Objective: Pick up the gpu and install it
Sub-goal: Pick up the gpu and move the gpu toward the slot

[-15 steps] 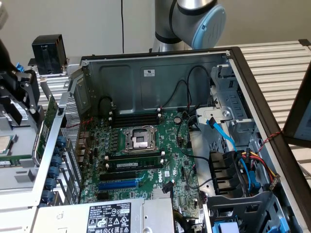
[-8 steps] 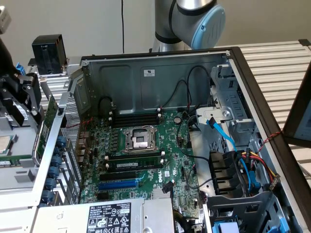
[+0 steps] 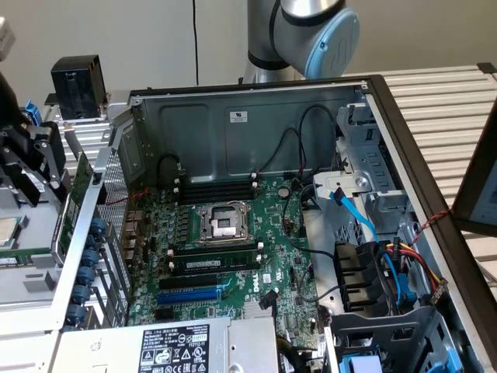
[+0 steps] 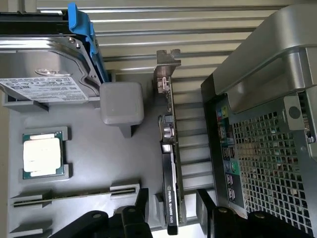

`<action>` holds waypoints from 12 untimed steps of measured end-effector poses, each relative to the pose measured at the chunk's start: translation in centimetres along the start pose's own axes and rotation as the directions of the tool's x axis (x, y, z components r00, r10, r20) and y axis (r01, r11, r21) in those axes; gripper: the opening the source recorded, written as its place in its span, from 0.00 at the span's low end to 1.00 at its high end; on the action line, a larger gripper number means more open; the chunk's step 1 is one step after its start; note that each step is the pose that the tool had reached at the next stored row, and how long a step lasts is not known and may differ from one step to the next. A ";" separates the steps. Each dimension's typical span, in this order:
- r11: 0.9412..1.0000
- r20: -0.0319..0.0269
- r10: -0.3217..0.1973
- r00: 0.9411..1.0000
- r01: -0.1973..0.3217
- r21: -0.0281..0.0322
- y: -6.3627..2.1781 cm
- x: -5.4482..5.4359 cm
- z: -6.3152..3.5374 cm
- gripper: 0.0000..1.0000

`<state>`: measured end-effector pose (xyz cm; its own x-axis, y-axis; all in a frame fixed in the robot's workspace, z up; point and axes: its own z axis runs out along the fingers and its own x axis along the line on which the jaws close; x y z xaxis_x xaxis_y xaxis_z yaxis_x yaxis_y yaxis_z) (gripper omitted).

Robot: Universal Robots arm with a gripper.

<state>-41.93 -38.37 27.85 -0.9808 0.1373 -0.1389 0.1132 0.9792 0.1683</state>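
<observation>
- The gripper (image 4: 172,194) hangs over the gpu (image 4: 171,163). Its jaws are spread wide, with one black finger (image 4: 142,201) on each side of the card.
- A gap shows between each finger and the card, so the claw has hold of nothing.
- The gpu stands on edge in a slot of the grey tray (image 4: 99,163), with its silver bracket (image 4: 166,64) at the end away from the fingers.
- The card is just beside the case (image 4: 257,124), outside its perforated rear wall.
- On the same tray are a hard drive (image 4: 44,64) in a blue carrier, a cpu (image 4: 43,154) in its recess and a memory stick (image 4: 74,194) lying in a slot.
- A grey block (image 4: 122,103) sits between the drive and the gpu.
- In the exterior view the card shows as a green strip at the exterior view's left, outside the open case.
- The motherboard (image 3: 233,233) fills the middle of that frame, with the bare socket (image 3: 221,221) near its centre.
- The arm (image 3: 311,31) rises at the upper middle, behind the case.
</observation>
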 end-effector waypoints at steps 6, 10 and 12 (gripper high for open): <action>1.000 0.005 0.005 1.000 -0.005 -0.001 -0.02 0.1 0.83 0.51; 1.000 0.006 0.011 1.000 -0.011 -0.002 0.11 0.2 1.25 0.51; 1.000 0.008 0.014 1.000 -0.014 -0.003 0.20 0.2 1.37 0.51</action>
<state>-41.89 -37.95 26.52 -0.9777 0.1518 -0.1448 0.1261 0.9768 0.1729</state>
